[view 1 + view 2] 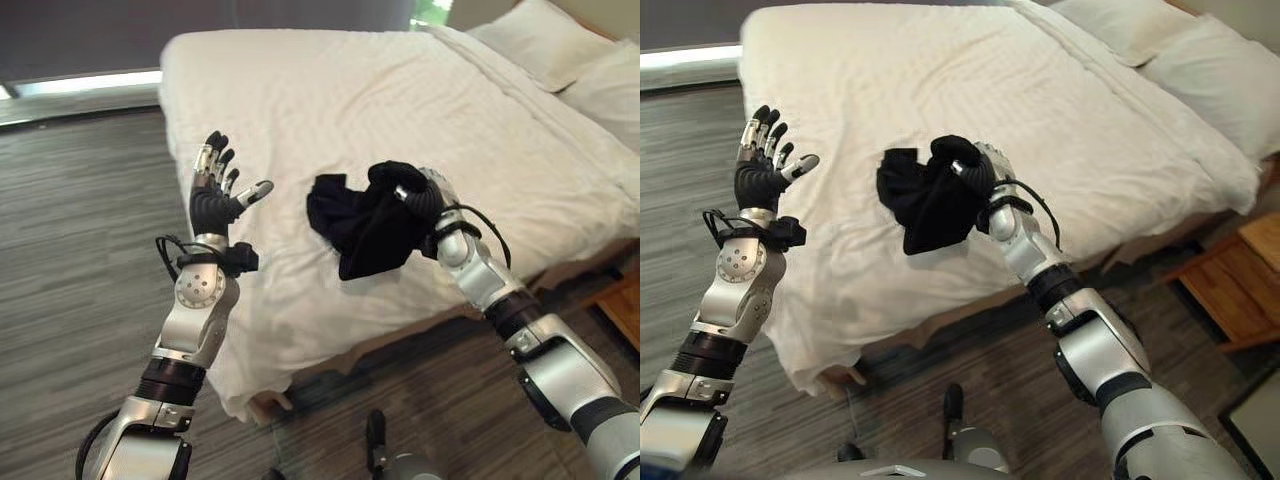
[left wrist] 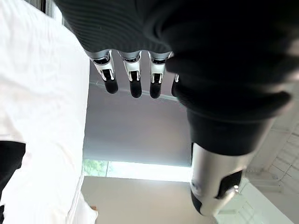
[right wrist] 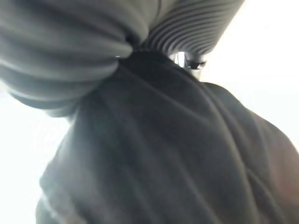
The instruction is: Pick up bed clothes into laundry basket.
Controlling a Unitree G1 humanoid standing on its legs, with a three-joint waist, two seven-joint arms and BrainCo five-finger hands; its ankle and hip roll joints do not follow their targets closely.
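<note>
A black garment (image 1: 365,222) hangs bunched just above the white bed (image 1: 330,90), near its front edge. My right hand (image 1: 425,195) is shut on the garment's upper right part, fingers curled into the cloth; the black cloth (image 3: 163,154) drapes right under the palm in the right wrist view. My left hand (image 1: 215,190) is raised upright over the bed's left front corner, fingers straight and spread, holding nothing. In the left wrist view its fingers (image 2: 133,77) stand in a straight row, and a bit of the black garment (image 2: 9,161) shows by the bed.
Two white pillows (image 1: 575,55) lie at the bed's far right. A wooden bedside table (image 1: 1240,280) stands on the right of the bed. Dark wood-look floor (image 1: 70,250) spreads to the left and in front of the bed.
</note>
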